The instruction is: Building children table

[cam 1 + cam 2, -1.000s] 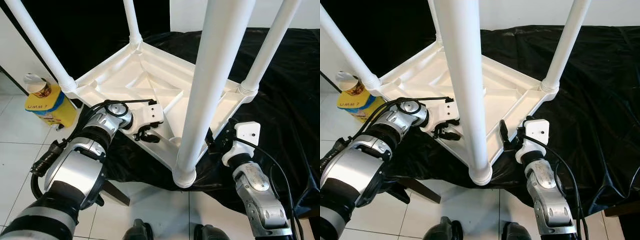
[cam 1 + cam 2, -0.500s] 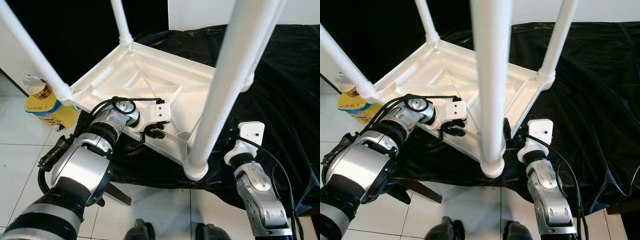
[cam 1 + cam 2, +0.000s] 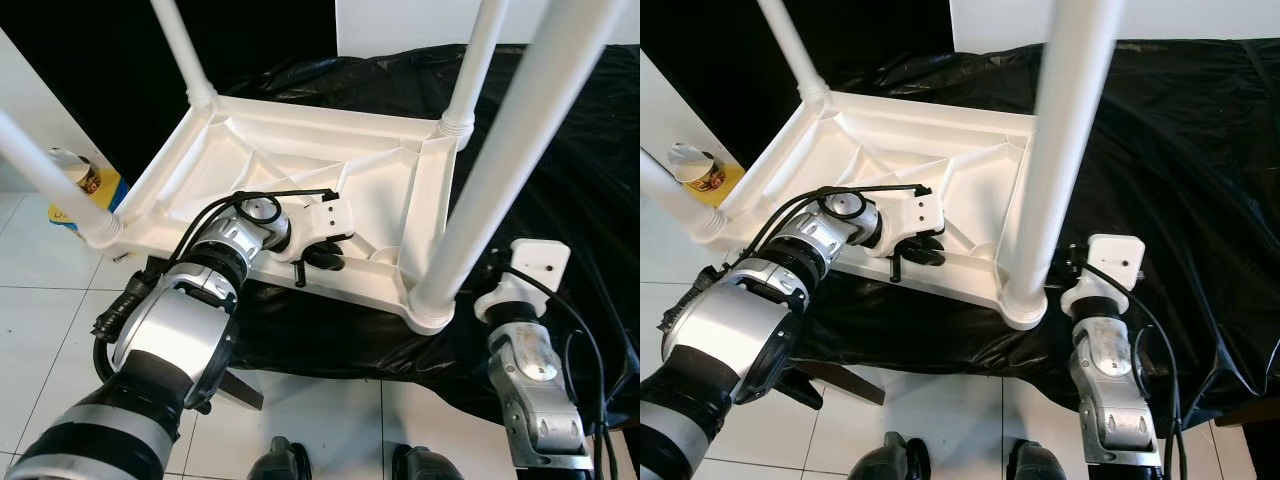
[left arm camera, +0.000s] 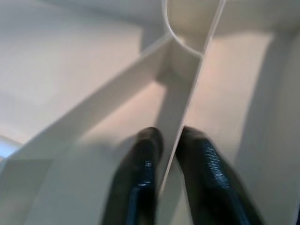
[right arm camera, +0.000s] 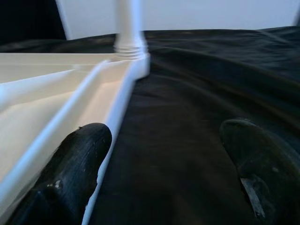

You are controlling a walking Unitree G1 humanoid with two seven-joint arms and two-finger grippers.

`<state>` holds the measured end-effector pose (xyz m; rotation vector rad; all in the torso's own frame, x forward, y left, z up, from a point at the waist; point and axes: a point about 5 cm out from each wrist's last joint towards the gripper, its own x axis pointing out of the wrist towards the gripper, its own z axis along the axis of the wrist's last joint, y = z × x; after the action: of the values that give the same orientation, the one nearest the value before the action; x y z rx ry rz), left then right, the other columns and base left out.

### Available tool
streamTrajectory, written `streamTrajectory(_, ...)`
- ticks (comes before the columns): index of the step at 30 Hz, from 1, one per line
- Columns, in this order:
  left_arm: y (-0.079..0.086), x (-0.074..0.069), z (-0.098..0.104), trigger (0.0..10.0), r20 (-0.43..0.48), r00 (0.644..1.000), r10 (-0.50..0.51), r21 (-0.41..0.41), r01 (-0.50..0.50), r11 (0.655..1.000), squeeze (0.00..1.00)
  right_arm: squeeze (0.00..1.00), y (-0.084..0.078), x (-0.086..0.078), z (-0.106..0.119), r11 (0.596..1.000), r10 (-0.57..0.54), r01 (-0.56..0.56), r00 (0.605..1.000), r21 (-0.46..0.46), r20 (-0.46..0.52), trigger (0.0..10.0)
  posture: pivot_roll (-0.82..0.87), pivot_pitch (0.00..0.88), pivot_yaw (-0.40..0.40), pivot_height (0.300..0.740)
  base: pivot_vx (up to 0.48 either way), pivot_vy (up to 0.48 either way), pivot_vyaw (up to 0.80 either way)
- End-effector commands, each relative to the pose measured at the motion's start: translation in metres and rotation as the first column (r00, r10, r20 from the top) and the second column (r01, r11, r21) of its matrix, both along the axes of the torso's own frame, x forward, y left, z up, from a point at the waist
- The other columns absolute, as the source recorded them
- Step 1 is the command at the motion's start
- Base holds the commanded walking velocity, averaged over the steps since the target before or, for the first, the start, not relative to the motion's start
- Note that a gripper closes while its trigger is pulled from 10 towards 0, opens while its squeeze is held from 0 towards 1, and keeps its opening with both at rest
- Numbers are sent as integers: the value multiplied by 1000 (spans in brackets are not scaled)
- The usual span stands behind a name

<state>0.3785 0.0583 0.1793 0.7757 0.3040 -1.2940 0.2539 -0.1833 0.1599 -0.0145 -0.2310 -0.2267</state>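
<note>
The white plastic children's table [image 3: 300, 150] lies upside down on a black cloth [image 3: 560, 150], its legs pointing up. The nearest leg [image 3: 500, 170] stands in the near corner socket [image 3: 432, 305]. My left gripper [image 3: 322, 258] reaches into the underside and is shut on a thin white rib [image 4: 187, 84], one black finger [image 4: 140, 173] on each side of it. My right gripper [image 5: 173, 136] is open just right of the near corner, low over the cloth. One of its fingers [image 5: 75, 159] lies against the table's rim [image 5: 117, 103].
A yellow box with a paper cup on it [image 3: 75, 185] stands on the white tile floor [image 3: 40, 300] at the left. A dark support leg [image 3: 235, 385] shows under the cloth's front edge. My feet [image 3: 290, 465] are near it.
The table has swung round: its near corner has moved right, its far corner left. My left gripper stayed shut on the rib and went along. The right gripper has shifted right.
</note>
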Motion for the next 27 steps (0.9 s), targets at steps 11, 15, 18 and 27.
streamTrajectory(11,12,17,15,10000,89,930,355,-355,-304,884,0,0,12,-29,-13,1000,-11,11,1000,16,-17,10000,1,135,114,740,0,0,0)
streamTrajectory(15,17,14,18,10000,5,953,302,-424,-271,864,0,0,14,-38,-16,1000,6,-6,1000,12,-28,10000,6,136,114,740,0,0,0)
streamTrajectory(18,29,10,23,10000,-54,962,269,-502,-259,825,0,0,12,-52,-23,1000,16,-16,998,1,-55,10000,5,139,116,740,0,0,0)
streamTrajectory(27,89,-26,36,10000,-20,967,255,-611,-213,762,0,0,9,-89,-31,987,131,-141,983,-78,-126,10000,-6,153,122,740,0,0,0)
